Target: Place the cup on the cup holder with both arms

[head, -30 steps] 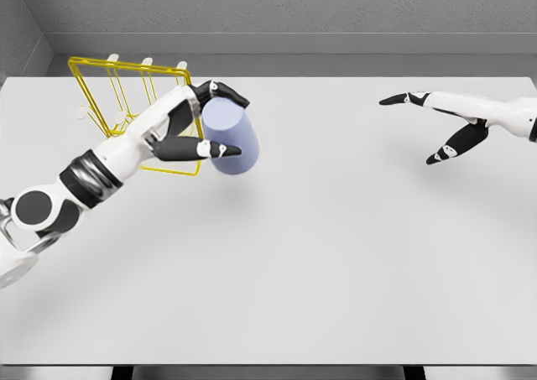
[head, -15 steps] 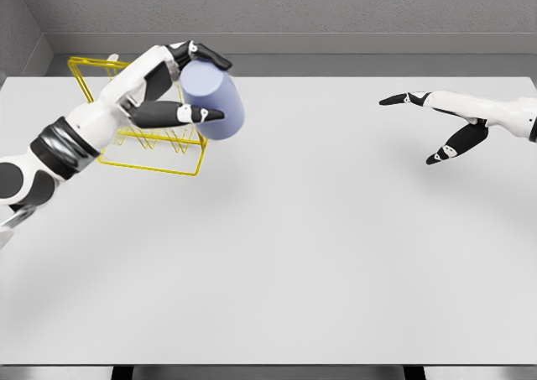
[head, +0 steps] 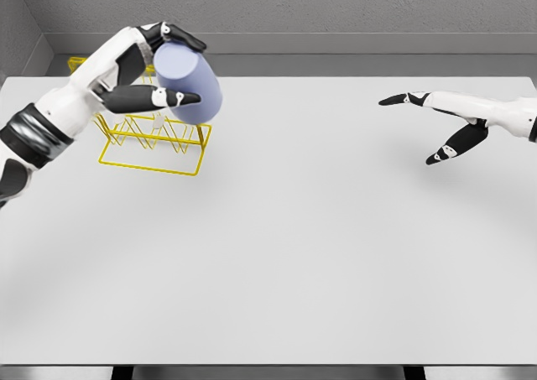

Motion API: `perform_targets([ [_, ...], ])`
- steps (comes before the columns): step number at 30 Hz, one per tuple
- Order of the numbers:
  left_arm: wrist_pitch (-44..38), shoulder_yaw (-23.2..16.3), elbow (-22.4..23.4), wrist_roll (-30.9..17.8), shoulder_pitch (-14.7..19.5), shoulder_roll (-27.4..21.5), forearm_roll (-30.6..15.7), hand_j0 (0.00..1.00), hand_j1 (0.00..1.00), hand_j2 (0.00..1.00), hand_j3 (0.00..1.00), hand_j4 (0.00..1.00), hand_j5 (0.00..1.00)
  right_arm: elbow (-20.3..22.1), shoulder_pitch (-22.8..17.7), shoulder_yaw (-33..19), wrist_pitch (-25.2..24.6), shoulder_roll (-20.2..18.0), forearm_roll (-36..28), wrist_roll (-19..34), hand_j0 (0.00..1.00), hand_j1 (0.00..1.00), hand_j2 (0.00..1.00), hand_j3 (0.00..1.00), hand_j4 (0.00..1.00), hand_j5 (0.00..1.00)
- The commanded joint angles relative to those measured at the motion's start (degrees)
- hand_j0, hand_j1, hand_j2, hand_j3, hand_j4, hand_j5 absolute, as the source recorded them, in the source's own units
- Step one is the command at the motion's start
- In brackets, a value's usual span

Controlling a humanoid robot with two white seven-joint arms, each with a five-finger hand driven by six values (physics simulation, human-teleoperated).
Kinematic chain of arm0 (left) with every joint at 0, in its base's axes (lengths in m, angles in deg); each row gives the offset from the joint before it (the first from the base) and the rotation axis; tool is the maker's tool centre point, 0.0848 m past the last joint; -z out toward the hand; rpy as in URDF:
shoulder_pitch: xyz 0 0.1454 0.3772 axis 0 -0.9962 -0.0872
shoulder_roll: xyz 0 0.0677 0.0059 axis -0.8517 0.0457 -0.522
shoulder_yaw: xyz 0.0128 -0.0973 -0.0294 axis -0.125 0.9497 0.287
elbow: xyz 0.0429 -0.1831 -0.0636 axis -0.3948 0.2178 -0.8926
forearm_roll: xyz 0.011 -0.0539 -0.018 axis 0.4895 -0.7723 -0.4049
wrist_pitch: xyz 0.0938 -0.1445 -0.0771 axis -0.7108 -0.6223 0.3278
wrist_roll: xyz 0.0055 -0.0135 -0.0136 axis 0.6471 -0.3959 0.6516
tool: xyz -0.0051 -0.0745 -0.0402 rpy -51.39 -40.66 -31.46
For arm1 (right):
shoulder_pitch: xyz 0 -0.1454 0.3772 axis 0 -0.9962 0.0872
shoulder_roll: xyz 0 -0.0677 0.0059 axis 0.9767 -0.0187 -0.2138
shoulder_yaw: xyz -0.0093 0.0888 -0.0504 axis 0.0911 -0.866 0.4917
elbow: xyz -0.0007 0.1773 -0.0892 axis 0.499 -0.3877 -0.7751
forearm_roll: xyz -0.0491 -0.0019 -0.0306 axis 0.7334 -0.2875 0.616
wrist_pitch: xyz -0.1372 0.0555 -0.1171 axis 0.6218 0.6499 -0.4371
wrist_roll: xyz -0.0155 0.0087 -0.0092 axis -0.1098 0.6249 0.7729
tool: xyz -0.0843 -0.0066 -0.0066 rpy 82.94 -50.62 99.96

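A pale lavender cup (head: 190, 83) hangs tilted in the air at the upper left, gripped by my left hand (head: 168, 65) with thumb below and fingers over its top. Right behind and under it stands the yellow wire cup holder (head: 155, 149) on the white table (head: 319, 246); the arm and cup hide most of its upper frame and pegs. My right hand (head: 428, 128) hovers over the table at the far right, fingers spread, holding nothing, far from the cup.
The grey back wall runs just behind the holder. The table's far edge lies close behind the rack, and its left edge is near the holder's left side.
My left hand has lifted the cup up and leftward, from beside the holder's right side to over its back right part. The right arm has stayed still.
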Motion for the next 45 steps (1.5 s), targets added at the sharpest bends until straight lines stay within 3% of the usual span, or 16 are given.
perform_targets([
  [1,0.15,0.14,-0.02,0.05,0.0,-1.28,-0.75,0.5,0.5,0.5,0.5,0.5,0.5,0.04,0.0,-0.08,-0.15,-0.05,-0.41,-0.02,1.0,1.0,1.0,1.0,1.0,1.0],
  [29,0.68,1.9,-0.02,0.05,-0.79,-7.25,-1.54,0.5,0.5,0.5,0.5,0.5,0.5,-0.14,-0.09,-0.08,-0.15,-0.05,-0.5,-0.02,1.0,1.0,1.0,1.0,1.0,1.0],
  [45,0.15,1.9,0.07,0.05,-2.55,-6.99,-1.54,0.5,0.5,0.5,0.5,0.5,0.5,-0.14,-0.09,-0.08,-0.15,-0.13,-0.5,-0.02,1.0,1.0,1.0,1.0,1.0,1.0],
])
